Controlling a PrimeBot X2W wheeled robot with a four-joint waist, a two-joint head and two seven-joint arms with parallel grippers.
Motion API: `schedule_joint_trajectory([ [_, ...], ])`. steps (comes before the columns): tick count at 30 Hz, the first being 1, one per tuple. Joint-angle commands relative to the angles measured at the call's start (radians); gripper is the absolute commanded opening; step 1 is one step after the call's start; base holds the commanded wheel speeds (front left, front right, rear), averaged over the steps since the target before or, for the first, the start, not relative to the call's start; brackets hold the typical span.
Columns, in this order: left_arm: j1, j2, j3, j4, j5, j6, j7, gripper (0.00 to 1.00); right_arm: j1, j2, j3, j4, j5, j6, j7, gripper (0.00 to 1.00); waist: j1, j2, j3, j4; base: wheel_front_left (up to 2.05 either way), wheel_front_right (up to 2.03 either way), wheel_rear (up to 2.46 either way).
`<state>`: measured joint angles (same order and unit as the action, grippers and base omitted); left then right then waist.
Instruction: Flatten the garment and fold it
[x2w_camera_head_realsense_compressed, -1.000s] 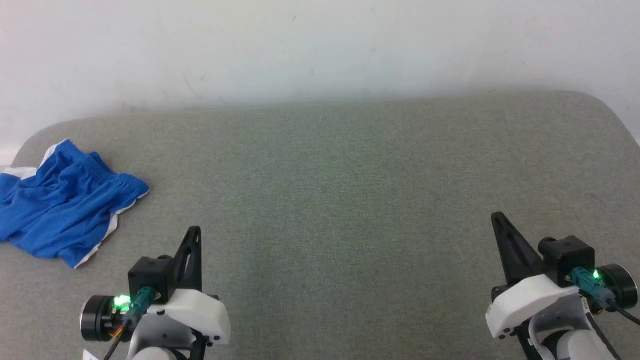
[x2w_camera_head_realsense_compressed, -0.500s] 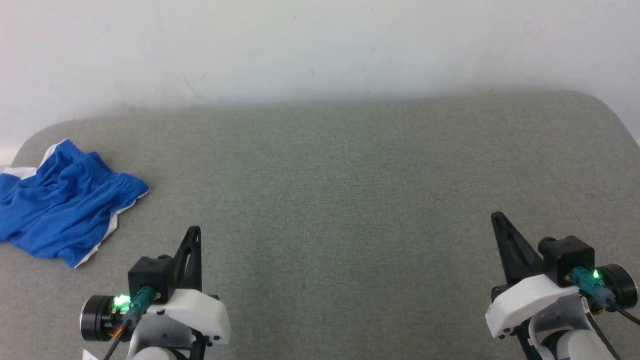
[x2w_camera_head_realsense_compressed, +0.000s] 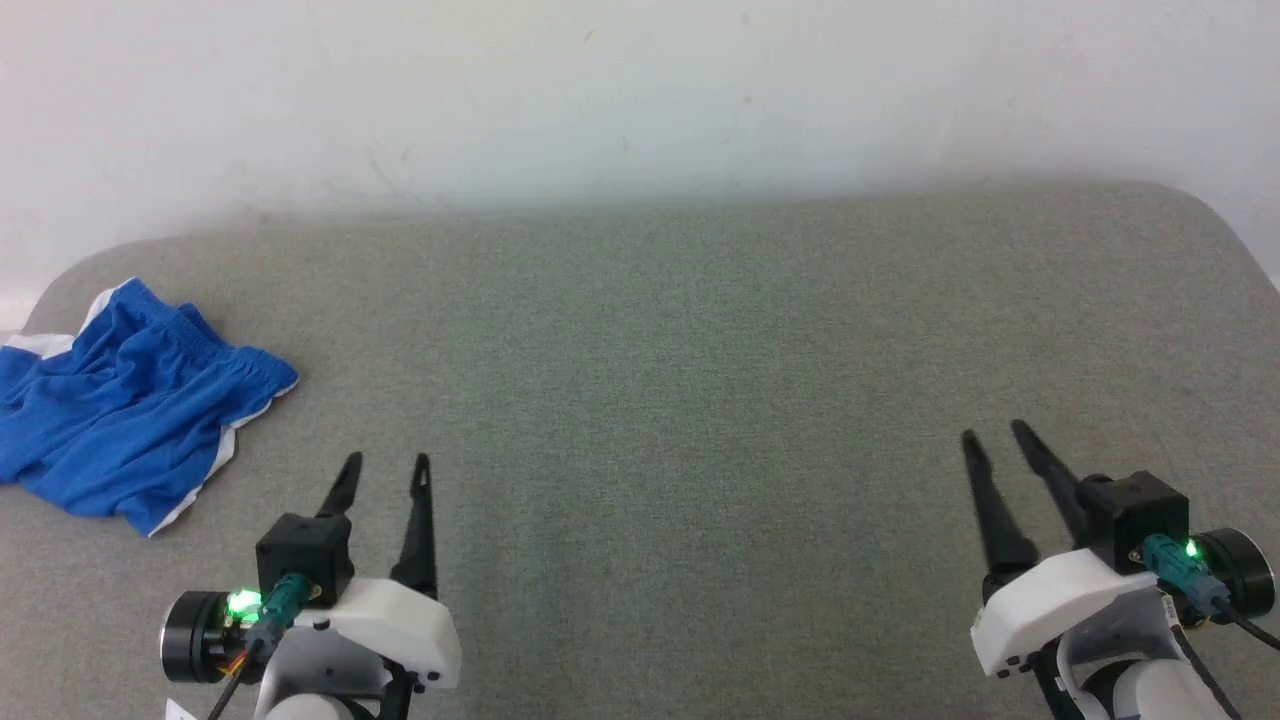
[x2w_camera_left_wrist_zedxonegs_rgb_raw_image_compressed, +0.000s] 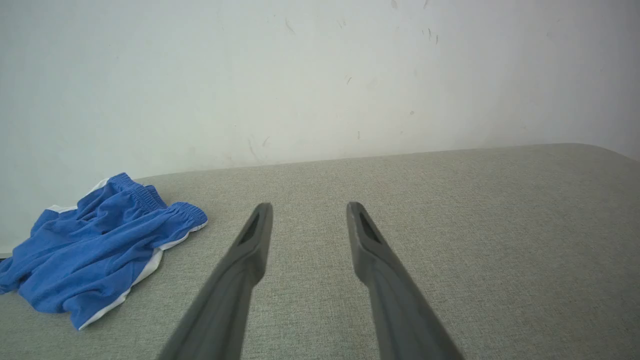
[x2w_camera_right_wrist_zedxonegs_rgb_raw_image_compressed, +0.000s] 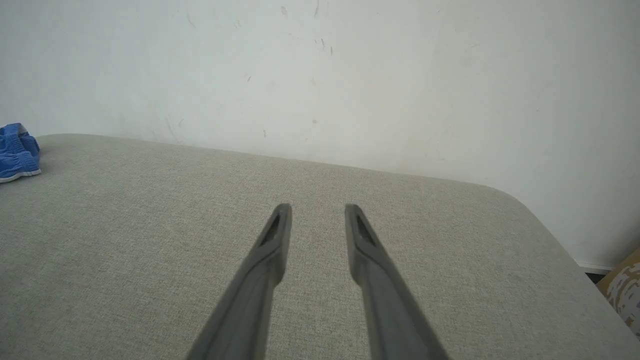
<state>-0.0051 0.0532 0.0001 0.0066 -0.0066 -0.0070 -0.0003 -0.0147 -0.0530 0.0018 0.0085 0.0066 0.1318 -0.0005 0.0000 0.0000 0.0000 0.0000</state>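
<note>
no word, number, brand or sign is showing clearly enough to read in any view. a white tag (x2w_camera_head_realsense_compressed: 181, 711) is peeking in at the bottom left edge of the head view, too small and cut off to be giving any lettering.

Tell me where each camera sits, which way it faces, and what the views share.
Head view: on the robot's head, looking forward and down at the grey padded surface; shows the left gripper and right gripper, both open.
Left wrist view: on the left wrist, looking along its fingers toward the wall.
Right wrist view: on the right wrist, looking along its fingers toward the wall.
Shared: all three show the blue shorts at left.
</note>
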Motion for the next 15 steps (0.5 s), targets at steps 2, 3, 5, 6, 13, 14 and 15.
schedule_joint_trajectory([
  [2,0.0,0.0,-0.002,0.002,-0.004,-0.001,-0.005,1.0,0.003,0.0,0.0,0.004,0.009,0.0,-0.005,1.0,0.0,0.0,0.0,0.0,0.0,0.0,0.0],
  [3,0.0,0.0,-0.003,0.003,-0.005,-0.001,-0.007,1.0,0.003,0.0,-0.001,0.005,0.012,0.0,-0.007,1.0,0.0,0.0,0.0,0.0,0.0,0.0,0.0],
  [5,0.0,0.0,-0.005,0.005,-0.008,-0.002,-0.011,1.0,0.005,0.0,-0.002,0.008,0.018,0.0,-0.011,1.0,0.0,0.0,0.0,0.0,0.0,0.0,0.0],
  [6,0.0,0.0,-0.005,0.005,-0.008,-0.002,-0.011,1.0,0.005,0.0,-0.002,0.008,0.018,0.0,-0.011,1.0,0.0,0.0,0.0,0.0,0.0,0.0,0.0],
  [13,-0.001,0.0,-0.01,0.01,-0.019,-0.004,-0.026,1.0,0.009,0.0,-0.006,0.016,0.037,0.0,-0.026,1.0,0.0,0.0,0.001,-0.001,0.0,0.0,0.0],
  [14,-0.001,0.0,-0.01,0.011,-0.02,-0.005,-0.028,1.0,0.01,0.0,-0.007,0.017,0.04,0.0,-0.028,1.0,0.0,0.0,0.001,-0.001,0.0,0.0,0.0],
  [15,-0.001,0.0,-0.011,0.012,-0.021,-0.005,-0.03,1.0,0.011,0.0,-0.007,0.018,0.042,0.0,-0.03,1.0,0.0,0.0,0.001,-0.001,0.0,0.0,0.0],
])
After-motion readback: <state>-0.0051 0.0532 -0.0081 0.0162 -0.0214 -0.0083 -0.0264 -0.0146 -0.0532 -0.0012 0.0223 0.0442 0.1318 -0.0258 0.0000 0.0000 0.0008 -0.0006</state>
